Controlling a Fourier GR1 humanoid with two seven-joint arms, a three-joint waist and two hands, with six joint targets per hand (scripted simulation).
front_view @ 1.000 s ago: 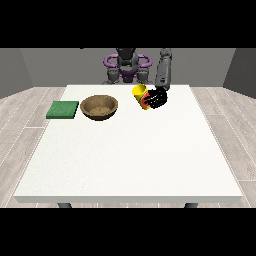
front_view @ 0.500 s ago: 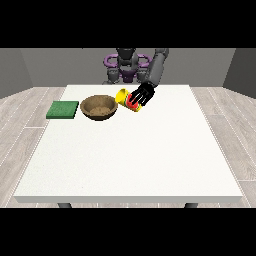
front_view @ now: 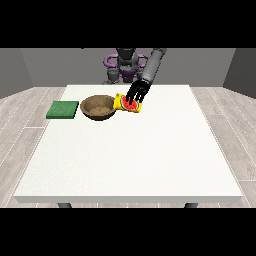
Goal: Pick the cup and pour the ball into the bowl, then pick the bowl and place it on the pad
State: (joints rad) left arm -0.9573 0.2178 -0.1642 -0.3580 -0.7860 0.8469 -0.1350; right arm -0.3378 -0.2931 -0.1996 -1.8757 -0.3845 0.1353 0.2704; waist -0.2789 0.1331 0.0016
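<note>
A yellow cup (front_view: 121, 102) with a red patch on its side lies tipped sideways, its mouth at the right rim of the brown bowl (front_view: 99, 107). The hand at the view's right (front_view: 137, 92) is curled round the cup from above. The ball is not visible. A green pad (front_view: 63, 109) lies flat to the left of the bowl, apart from it. The other hand does not show in the front view.
The white table (front_view: 130, 155) spreads wide towards the camera in front of the bowl and cup. The robot's torso (front_view: 125, 65) stands behind the far edge.
The hand at the view's right has carried the cup leftward to the bowl and tipped it over, mouth towards the bowl's rim.
</note>
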